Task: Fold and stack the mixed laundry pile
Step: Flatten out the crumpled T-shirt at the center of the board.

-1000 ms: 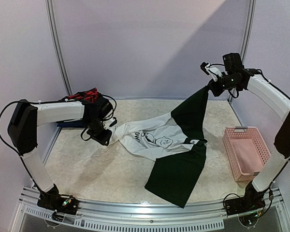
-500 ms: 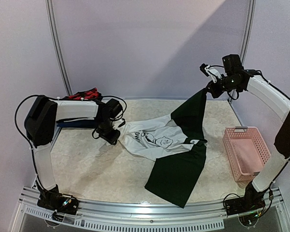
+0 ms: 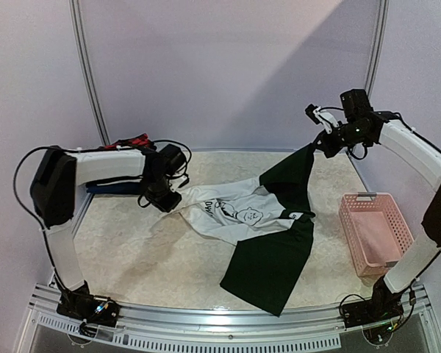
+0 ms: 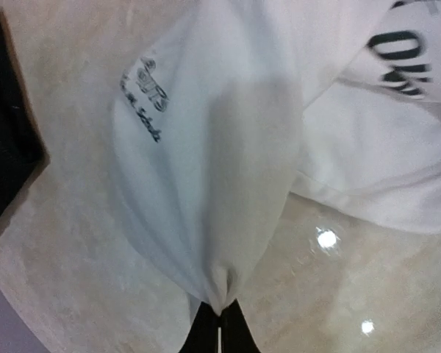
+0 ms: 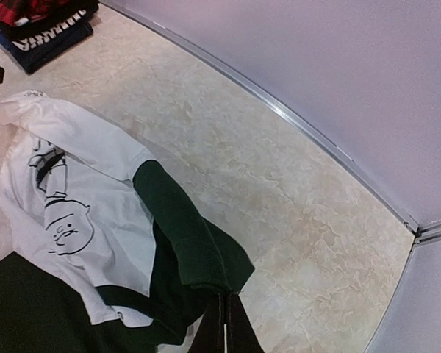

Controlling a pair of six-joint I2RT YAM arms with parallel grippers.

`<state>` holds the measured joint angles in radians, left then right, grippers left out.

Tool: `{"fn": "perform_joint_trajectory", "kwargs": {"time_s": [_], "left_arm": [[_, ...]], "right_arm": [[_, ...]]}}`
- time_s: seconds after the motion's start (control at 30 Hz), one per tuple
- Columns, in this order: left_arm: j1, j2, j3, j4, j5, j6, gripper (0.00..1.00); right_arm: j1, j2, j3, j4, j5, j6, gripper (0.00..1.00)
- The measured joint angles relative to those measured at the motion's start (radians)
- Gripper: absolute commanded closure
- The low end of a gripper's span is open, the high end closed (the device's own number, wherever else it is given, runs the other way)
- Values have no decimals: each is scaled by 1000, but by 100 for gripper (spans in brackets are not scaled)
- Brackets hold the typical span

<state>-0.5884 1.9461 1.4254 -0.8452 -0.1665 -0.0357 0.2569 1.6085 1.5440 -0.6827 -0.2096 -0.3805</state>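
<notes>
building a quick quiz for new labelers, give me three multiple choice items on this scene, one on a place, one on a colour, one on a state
1. Where does the pink basket stand?
A) back left
B) right side of the table
C) centre

2. What colour is the body of the printed tee?
A) white
B) red
C) yellow

3. How is the left pincer?
A) wide open above bare table
B) shut on the tee's white cloth
C) shut on the basket

Answers:
1 B, the top view shows the basket at the right edge.
2 A, the cloth around the cartoon print is white.
3 B, the left wrist view shows white cloth gathered into its closed tips.
</notes>
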Motion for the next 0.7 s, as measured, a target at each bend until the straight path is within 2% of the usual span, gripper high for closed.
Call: {"fn": "perform_joint_trajectory", "kwargs": {"time_s": [0.1,0.23,0.3,0.4,0.5,0.57,0.6,0.7], "left_arm": [[-38,-206,-6,-62,18,-32,100],[-89,-519,60,-139,70,-89,100],[-92,-631,94,-175,82,-106,100],[-89,-703,104,-223,68,-106,100],[-71,-680,87,-246,39,-91,100],[-27,-603,63,-245,27,-85,100],[0,-559,58,-243,21,-84,97],[80,-340,66,-210,-11,-77,76]], "right_arm": [[0,-146,-14,-45,-54,-3,100],[0,-336,6,-101,-111,-10,100],[0,-422,64,-142,-143,-13,100],[0,-476,119,-154,-170,-13,100],[0,-457,124,-143,-151,-7,100],[-4,-405,111,-126,-117,0,100],[-8,-374,106,-113,-103,3,100],[-28,-211,102,-58,-52,14,100]]}}
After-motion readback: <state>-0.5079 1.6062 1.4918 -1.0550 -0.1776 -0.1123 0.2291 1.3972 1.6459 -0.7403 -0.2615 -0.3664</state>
